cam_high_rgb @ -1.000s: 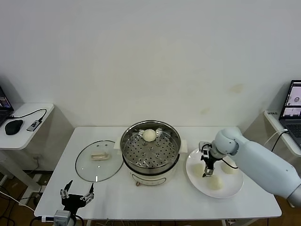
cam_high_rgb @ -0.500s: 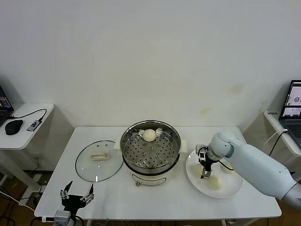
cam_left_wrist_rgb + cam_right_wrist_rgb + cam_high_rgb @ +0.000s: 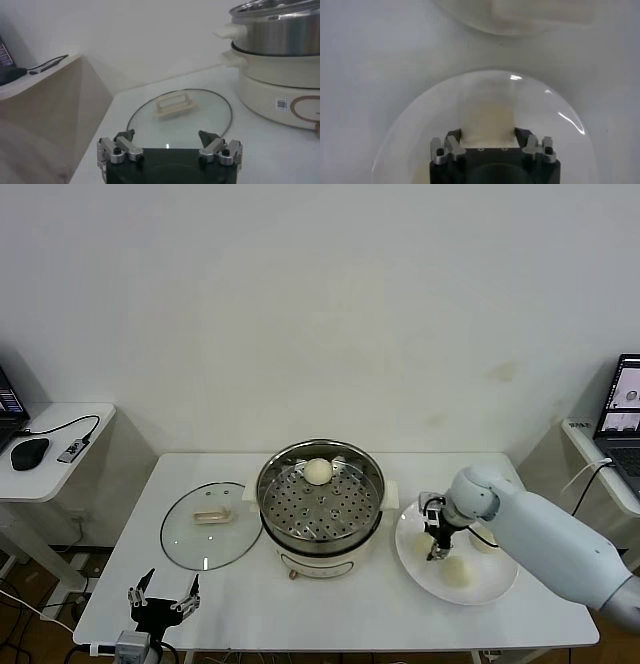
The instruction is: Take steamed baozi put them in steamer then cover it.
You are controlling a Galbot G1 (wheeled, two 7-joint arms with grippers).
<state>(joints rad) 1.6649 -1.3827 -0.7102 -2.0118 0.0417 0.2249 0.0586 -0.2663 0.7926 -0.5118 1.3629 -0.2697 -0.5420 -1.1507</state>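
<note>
The steamer [image 3: 268, 502] stands mid-table with one steamed baozi [image 3: 318, 472] at the back of its perforated floor. Three more lie on a white plate [image 3: 492, 587] to its right: one [image 3: 458, 571] at the front, one [image 3: 488, 540] at the back, and one [image 3: 424, 545] on the side towards the steamer. My right gripper [image 3: 436, 540] points down onto that last bun; the right wrist view shows its fingers closing on both sides of the baozi [image 3: 487, 117]. The cover [image 3: 210, 526] lies flat left of the steamer. My left gripper [image 3: 162, 594] waits open at the table's front left.
In the left wrist view the cover [image 3: 180, 112] lies just beyond the open left gripper [image 3: 167, 142], with the steamer [image 3: 280, 35] to one side. A side desk with a mouse [image 3: 30, 452] stands at far left, a laptop [image 3: 622, 399] at far right.
My right gripper shifted a little towards the steamer, came down over the plate and its fingers closed in on a baozi. The left arm stayed still.
</note>
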